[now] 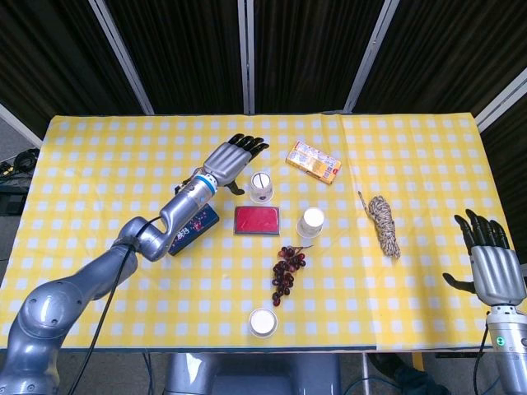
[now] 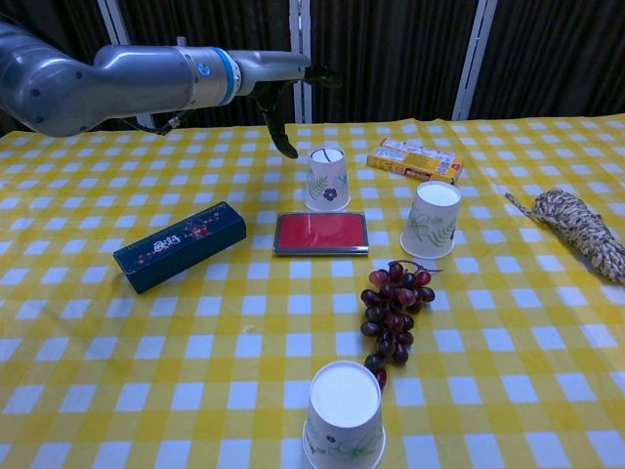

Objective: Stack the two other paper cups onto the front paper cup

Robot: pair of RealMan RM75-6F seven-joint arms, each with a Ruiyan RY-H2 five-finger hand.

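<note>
Reaching over the table, my left hand (image 1: pixel 230 160) has its dark fingers (image 1: pixel 249 144) stretched out flat and spread, the thumb hanging down, nothing between them. It hovers just left of the rear paper cup (image 1: pixel 261 187) and, as far as I can judge, apart from it; in the chest view the thumb tip hangs near that cup's left side. The left forearm runs back across the dark blue box (image 1: pixel 189 230), which lies at an angle on the cloth.

My right hand (image 1: pixel 496 267) sits at the far right edge of the table, fingers (image 1: pixel 483 230) straight and apart, thumb out to the side, holding nothing. Only the head view shows it.

All three cups stand upside down. The rear one has a slot-like mark on its base and a floral print. The right paper cup (image 1: pixel 311 221) stands to the right of the red pad (image 1: pixel 257 220), which lies flat just in front of the rear cup. The front paper cup (image 1: pixel 263 322) stands near the table's front edge, well apart from the other two, with the bunch of grapes (image 1: pixel 286 270) lying between it and the right cup. Farther back I see an orange snack box (image 1: pixel 313 161), and to the right a coil of rope (image 1: pixel 383 224), all on the yellow checked tablecloth (image 1: pixel 115 148).
</note>
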